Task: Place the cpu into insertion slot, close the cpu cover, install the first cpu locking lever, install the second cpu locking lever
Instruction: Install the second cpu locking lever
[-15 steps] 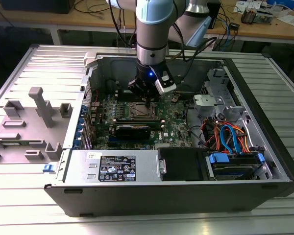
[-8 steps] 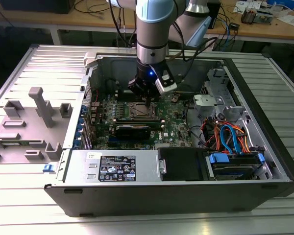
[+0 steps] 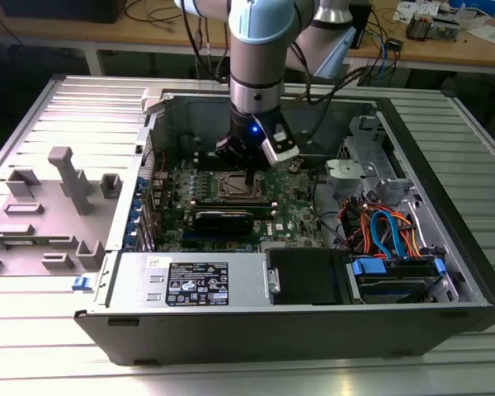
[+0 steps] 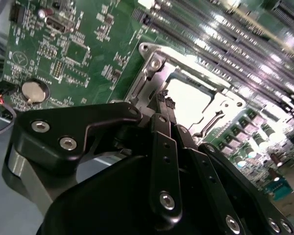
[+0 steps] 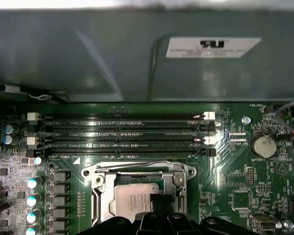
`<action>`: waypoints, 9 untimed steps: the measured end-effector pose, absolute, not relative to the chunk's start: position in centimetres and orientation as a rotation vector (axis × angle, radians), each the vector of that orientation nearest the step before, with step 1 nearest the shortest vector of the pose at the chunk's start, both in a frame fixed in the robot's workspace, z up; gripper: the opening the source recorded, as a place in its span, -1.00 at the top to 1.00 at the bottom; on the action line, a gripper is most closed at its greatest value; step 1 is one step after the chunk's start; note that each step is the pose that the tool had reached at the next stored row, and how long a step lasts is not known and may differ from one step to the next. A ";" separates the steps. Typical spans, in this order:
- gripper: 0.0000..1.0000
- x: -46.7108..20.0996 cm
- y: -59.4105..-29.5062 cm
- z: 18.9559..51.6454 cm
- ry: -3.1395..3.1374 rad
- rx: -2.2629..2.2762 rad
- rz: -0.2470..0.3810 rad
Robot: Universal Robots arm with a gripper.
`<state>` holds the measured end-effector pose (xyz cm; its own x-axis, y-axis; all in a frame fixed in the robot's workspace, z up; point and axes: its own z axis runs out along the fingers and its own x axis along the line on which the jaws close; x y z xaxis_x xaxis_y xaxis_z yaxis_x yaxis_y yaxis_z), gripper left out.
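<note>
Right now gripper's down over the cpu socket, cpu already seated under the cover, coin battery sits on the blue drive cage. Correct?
Not quite. The coin battery sits on the green motherboard, as the first wrist view shows, not on a drive cage. The rest holds: the gripper is down at the insertion slot, with the cpu seated inside the cpu cover.

From my station, the gripper (image 5: 159,215) covers the near edge of the cpu (image 5: 134,198) in the first wrist view, and the picture's edge cuts off the rest of the insertion slot (image 5: 100,205). In the second wrist view, glare washes the chip's top white. I cannot make out the locking levers in the exterior view.
</note>
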<state>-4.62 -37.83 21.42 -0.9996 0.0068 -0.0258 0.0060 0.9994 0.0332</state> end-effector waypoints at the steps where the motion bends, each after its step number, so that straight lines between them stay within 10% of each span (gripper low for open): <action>1: 0.79 -4.6 -38.0 21.4 3.115 0.010 0.052; 9: 0.79 -4.6 -38.1 21.7 3.115 0.010 0.052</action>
